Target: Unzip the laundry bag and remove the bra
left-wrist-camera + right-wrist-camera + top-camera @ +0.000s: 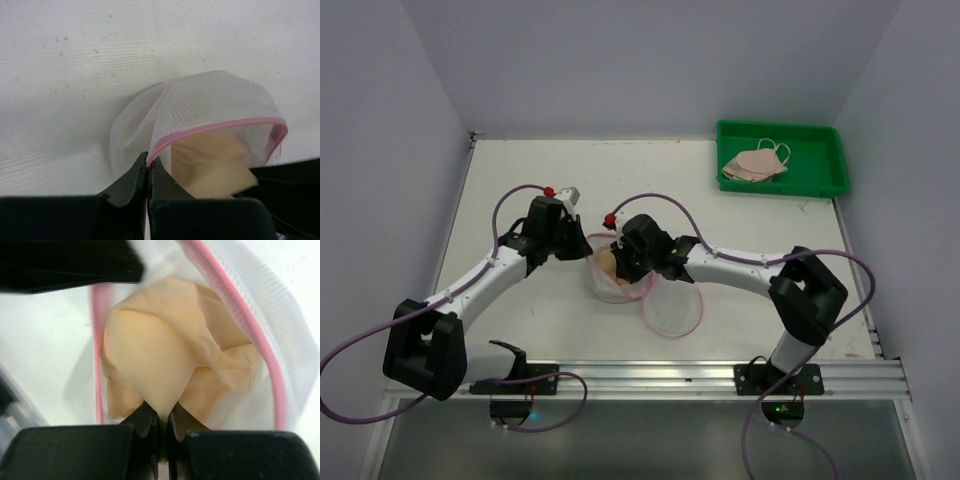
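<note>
The laundry bag lies unzipped at the table's middle, and its round lid half is flopped open to the right. The beige bra sits bunched inside the open half. My left gripper is shut on the bag's pink zipper rim; the left wrist view shows this gripper, the mesh bag and the bra under the rim. My right gripper reaches into the opening. In the right wrist view this gripper is shut on a fold of the bra, with the bag's mesh around it.
A green tray stands at the back right and holds a pale pink bra. White walls close in the table on three sides. A metal rail runs along the near edge. The left gripper's black body shows at the top of the right wrist view.
</note>
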Available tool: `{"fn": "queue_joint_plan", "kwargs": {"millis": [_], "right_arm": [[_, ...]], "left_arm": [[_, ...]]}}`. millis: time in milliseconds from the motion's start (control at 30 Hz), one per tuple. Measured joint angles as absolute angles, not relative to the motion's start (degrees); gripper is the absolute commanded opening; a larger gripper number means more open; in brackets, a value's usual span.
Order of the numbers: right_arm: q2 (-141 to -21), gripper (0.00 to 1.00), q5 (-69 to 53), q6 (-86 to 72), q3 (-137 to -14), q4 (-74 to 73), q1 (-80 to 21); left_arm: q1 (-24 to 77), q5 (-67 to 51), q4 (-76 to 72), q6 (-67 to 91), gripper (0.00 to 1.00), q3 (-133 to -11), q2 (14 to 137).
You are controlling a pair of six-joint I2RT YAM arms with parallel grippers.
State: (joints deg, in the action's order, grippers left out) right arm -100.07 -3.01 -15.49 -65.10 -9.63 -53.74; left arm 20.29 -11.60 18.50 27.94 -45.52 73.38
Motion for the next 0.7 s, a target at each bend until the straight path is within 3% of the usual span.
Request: {"fn": "queue_joint_plan", "kwargs": {"millis": [433,700], "right_arm": [[-69.0,0.0,-8.2,-15.0,-58.1,-1.1,-52.8],[-65.1,0.0,-3.3,-18.8,-59.7,9.4,-44.6]], "left_arm": [[19.8,-11.4,18.7,27.9,0.0,-44.9,74.1],[19.8,-13.0,18.1,28.0,0.0,-43.1,74.8]]}}
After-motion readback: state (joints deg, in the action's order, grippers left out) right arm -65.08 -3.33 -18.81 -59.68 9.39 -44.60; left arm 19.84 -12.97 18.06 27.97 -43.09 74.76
